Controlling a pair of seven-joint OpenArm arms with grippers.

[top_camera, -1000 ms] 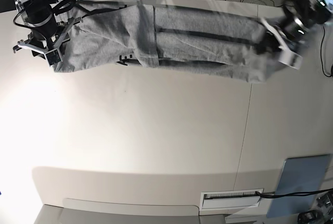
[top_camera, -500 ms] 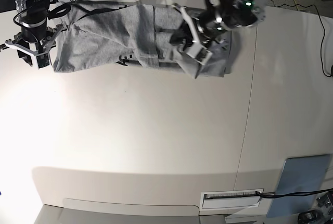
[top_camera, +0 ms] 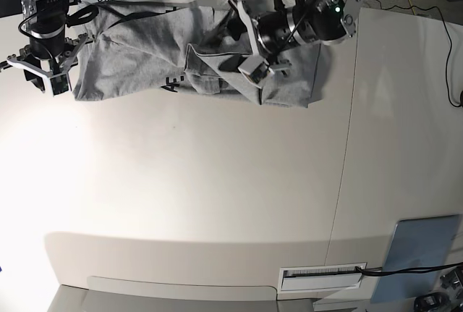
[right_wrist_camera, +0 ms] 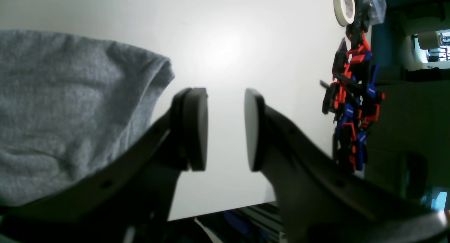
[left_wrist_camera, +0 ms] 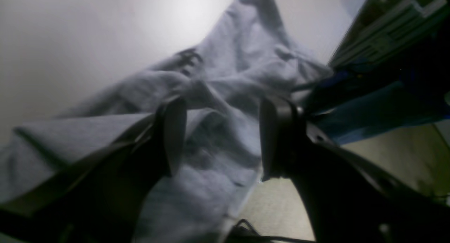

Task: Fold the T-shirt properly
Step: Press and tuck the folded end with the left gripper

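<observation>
Base view: T-shirt [top_camera: 145, 66] is lying bunched along the far edge of the table [top_camera: 217, 203], w/ one end doubled over toward the middle. Left gripper [top_camera: 249, 51] is hovering over that doubled part; right gripper [top_camera: 43, 73] is sitting at the shirt's other end, beside the cloth.

Left wrist view: left gripper [left_wrist_camera: 218, 141] is standing w/ jaws spread, grey cloth under and between them but nothing pinched, as far as the blur lets me tell.

Right wrist view: right gripper [right_wrist_camera: 225, 130] is holding its pads apart over bare table, empty; T-shirt [right_wrist_camera: 70, 106] edge is lying just beside it.

Judgement: the end-to-middle fold is looking laid, and the release is in hand. Next move prob. calls for clearing the left arm w/o dragging cloth, then smoothing or regripping for the next fold.
</observation>
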